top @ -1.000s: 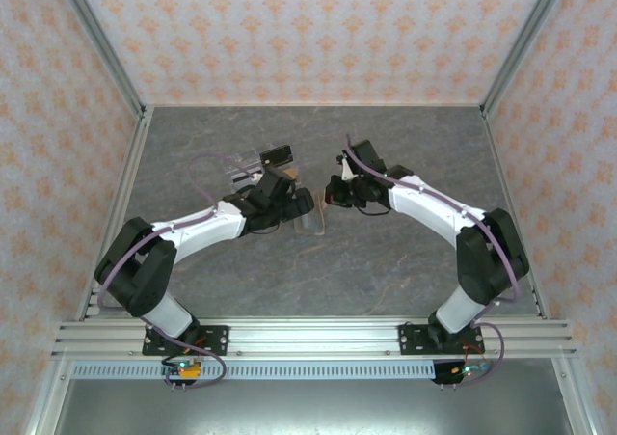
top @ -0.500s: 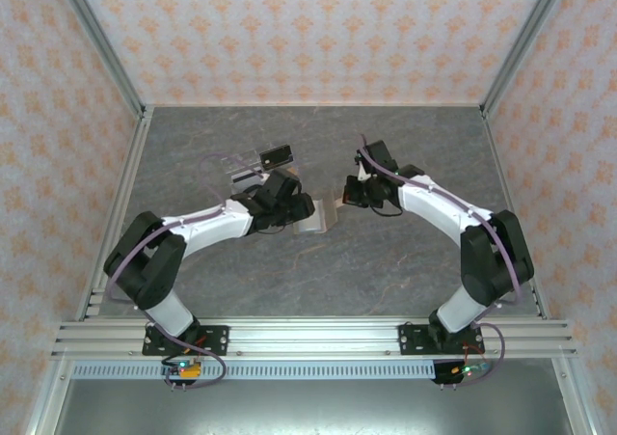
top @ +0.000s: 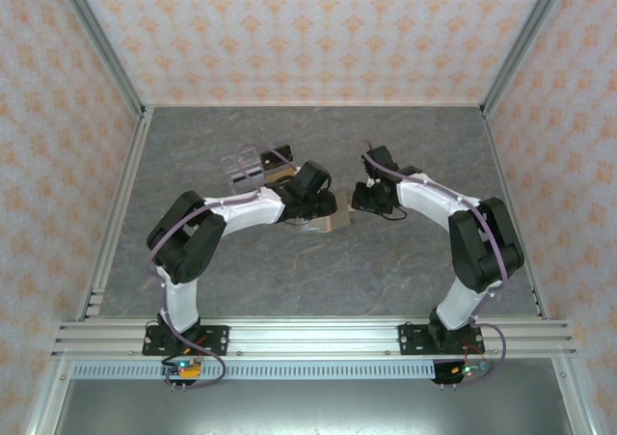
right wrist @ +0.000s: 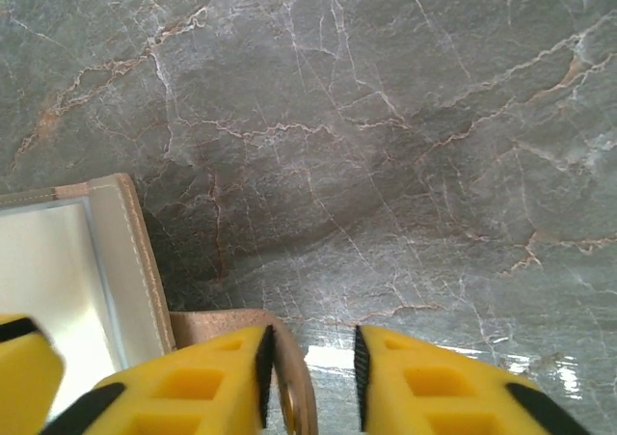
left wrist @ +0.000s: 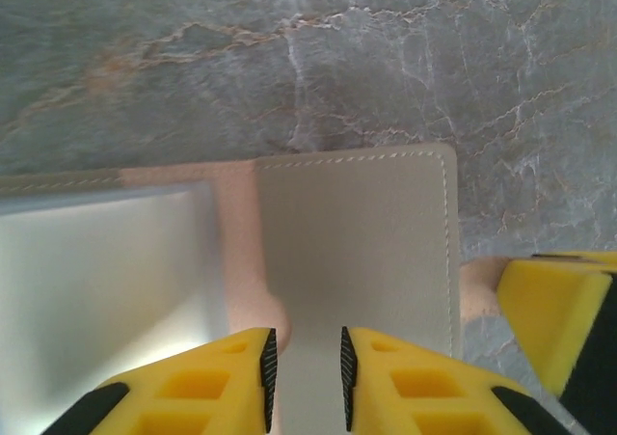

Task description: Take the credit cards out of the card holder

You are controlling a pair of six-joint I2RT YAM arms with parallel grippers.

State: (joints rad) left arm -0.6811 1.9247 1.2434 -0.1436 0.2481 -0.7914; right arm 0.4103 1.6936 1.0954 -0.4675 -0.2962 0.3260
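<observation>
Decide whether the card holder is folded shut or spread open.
Spread open: the card holder shows two panels side by side on the table.

- No words, numbers, brand marks or signs are showing clearly enough to be read.
- The card holder (left wrist: 357, 252) is showing plain stitched panels, with no lettering appearing on them.
- The walls (top: 289, 30) are carrying a repeating orange ornament, which is a pattern and not writing.
</observation>
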